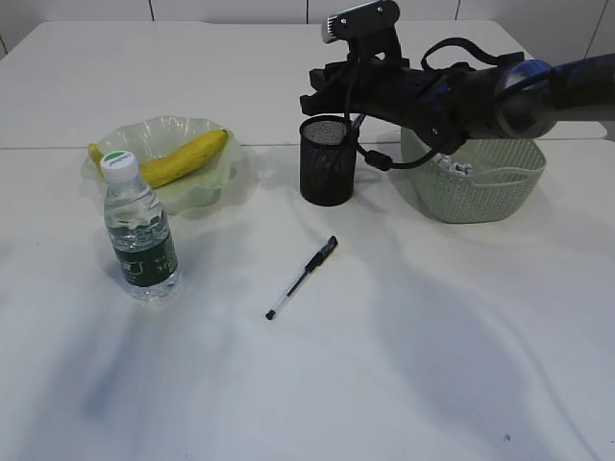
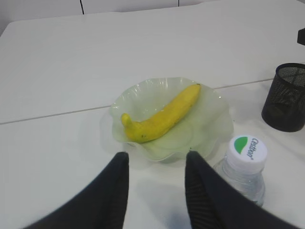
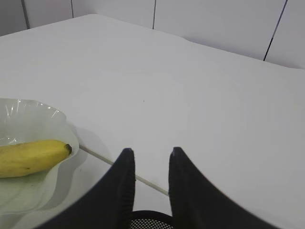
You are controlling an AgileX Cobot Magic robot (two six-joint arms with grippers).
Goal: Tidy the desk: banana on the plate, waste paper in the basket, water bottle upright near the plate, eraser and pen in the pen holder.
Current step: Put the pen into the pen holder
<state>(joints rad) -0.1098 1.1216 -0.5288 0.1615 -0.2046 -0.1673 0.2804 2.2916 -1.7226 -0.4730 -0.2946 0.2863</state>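
The yellow banana [image 1: 183, 158] lies in the pale green plate [image 1: 207, 192] at the back left. In front of the plate the water bottle [image 1: 141, 230] stands upright. A black pen [image 1: 303, 278] lies flat on the table, in front of the black mesh pen holder [image 1: 327, 161]. My right gripper [image 1: 309, 88] hovers above the pen holder, open and empty [image 3: 151, 151], with the holder's rim [image 3: 152, 222] just below its fingers. My left gripper [image 2: 156, 157] is open and empty, near the plate [image 2: 209, 114] and the bottle [image 2: 245, 157]. The eraser is out of view.
The green perforated basket [image 1: 500, 187] stands at the back right, partly behind my right arm, with something white [image 1: 459, 168] inside. A seam in the tabletop [image 1: 58, 147] runs across behind the plate.
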